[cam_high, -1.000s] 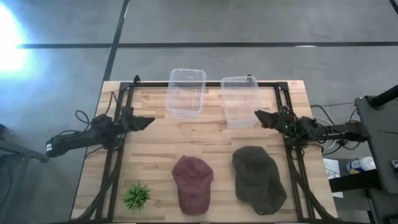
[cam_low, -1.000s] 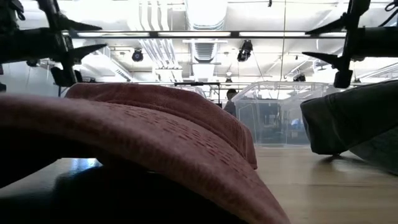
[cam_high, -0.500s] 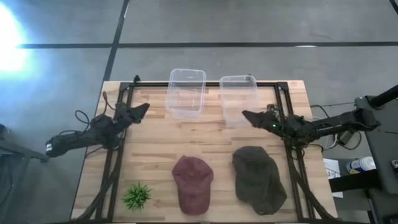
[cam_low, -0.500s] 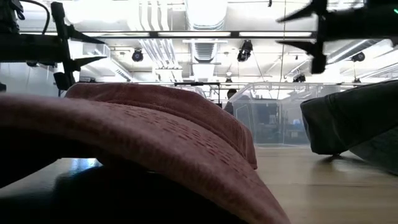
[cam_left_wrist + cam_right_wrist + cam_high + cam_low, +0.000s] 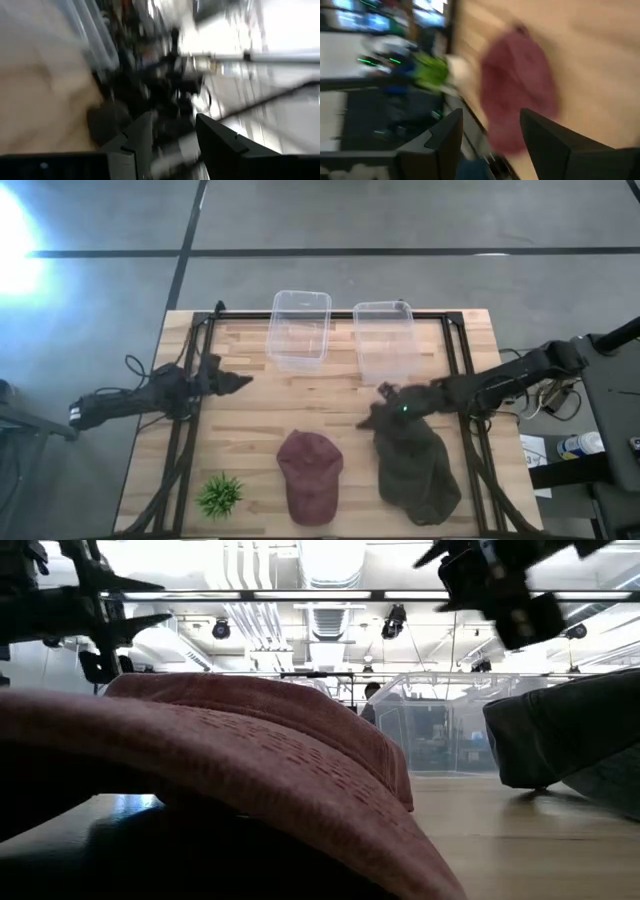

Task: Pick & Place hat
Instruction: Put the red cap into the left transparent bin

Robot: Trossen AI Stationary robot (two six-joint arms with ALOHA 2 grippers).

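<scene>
A dark olive hat (image 5: 415, 470) lies on the table at the near right. A red hat (image 5: 310, 475) lies to its left and fills the foreground of the low view (image 5: 220, 770). It also shows in the right wrist view (image 5: 517, 85). My right gripper (image 5: 372, 406) is open and hangs above the table at the olive hat's far left edge, high up in the low view (image 5: 480, 575). My left gripper (image 5: 243, 383) is open and empty over the table's left side, well above the table in the low view (image 5: 150, 602).
Two clear plastic containers (image 5: 300, 328) (image 5: 385, 340) stand side by side at the far edge. A small green plant (image 5: 220, 495) stands at the near left corner. A black frame (image 5: 195, 380) runs along the table's left, far and right sides.
My right gripper has gone from the table's right side toward the left and the near edge, to the olive hat's far left edge, staying open. My left gripper has swung a little toward the far edge and back. Both hats lie as before.
</scene>
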